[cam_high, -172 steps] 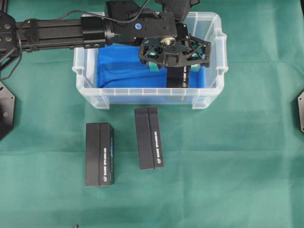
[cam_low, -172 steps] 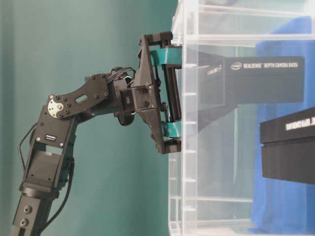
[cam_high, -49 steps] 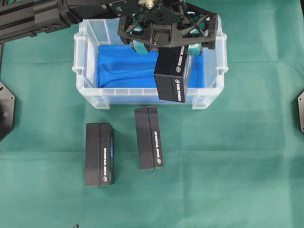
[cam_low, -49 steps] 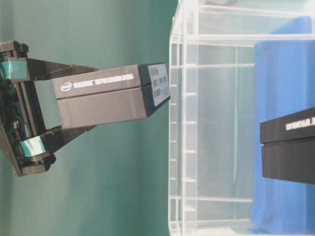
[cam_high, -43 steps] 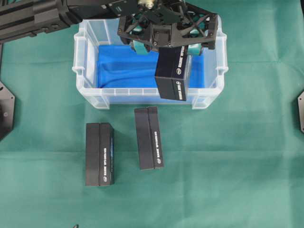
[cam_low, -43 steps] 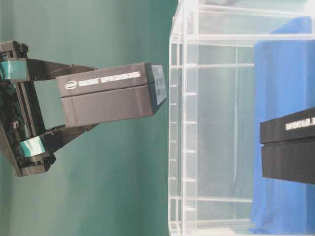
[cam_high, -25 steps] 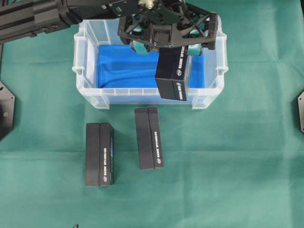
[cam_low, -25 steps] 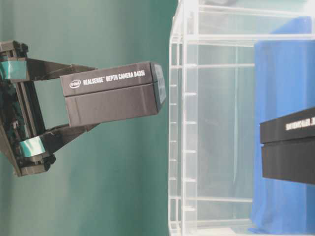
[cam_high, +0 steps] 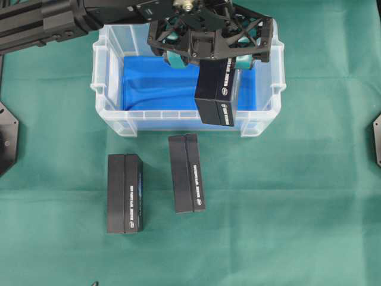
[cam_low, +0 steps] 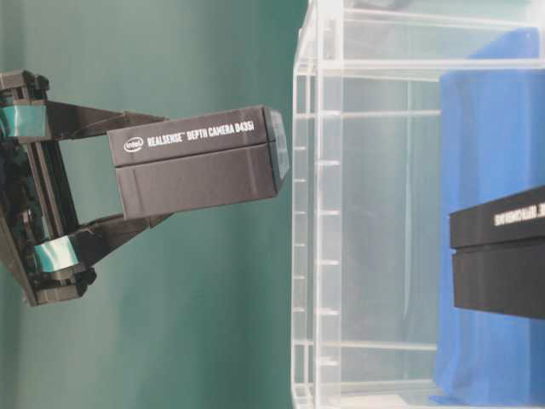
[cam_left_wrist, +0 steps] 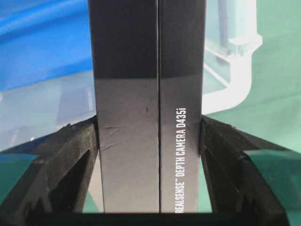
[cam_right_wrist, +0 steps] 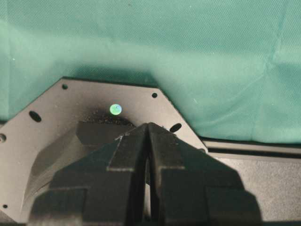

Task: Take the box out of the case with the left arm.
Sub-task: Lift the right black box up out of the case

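- The tabletop is covered in green cloth.
- The clear case rests on it at the far side.
- Two black boxes lie nearer: one left, another just beside it.

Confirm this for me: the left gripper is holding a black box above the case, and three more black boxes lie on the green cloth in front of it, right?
Not three: the overhead view shows two black boxes on the green cloth. The left gripper does hold a black box above the case.

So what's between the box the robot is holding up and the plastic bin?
Nothing. In the table-level view, only bare green background shows between the held box and the bin rim. The box hangs clear in the left pincer.
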Controlling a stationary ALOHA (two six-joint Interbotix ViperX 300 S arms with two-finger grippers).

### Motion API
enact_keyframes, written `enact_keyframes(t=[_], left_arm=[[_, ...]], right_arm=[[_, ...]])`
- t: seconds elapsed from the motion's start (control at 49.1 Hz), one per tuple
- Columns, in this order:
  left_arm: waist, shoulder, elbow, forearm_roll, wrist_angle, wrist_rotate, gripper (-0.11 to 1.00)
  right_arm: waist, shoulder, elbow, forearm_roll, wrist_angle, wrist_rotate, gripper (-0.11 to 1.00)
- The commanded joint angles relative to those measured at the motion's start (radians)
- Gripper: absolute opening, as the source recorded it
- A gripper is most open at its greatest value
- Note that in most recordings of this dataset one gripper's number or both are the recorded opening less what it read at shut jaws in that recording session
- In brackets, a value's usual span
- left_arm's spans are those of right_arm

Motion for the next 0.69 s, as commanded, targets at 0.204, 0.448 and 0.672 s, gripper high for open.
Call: enact_keyframes(t=[0.204,0.448,0.672], left_arm=[[-0.008,-0.055,-0.031,0.005,-0.005,-0.006,0.61],[-0.054,-0.061,-0.032,0.008,-0.003,-0.064,0.61],[-0.115,-0.061,-0.032,0.011,-0.003,-0.133,0.61]], right_arm=[[-0.002,0.005,-0.026,0.000,0.002,0.002,-0.01],[-0.002,0.003,-0.026,0.000,0.002,0.002,-0.01],[-0.002,0.005,-0.026,0.000,0.002,0.002,-0.01]])
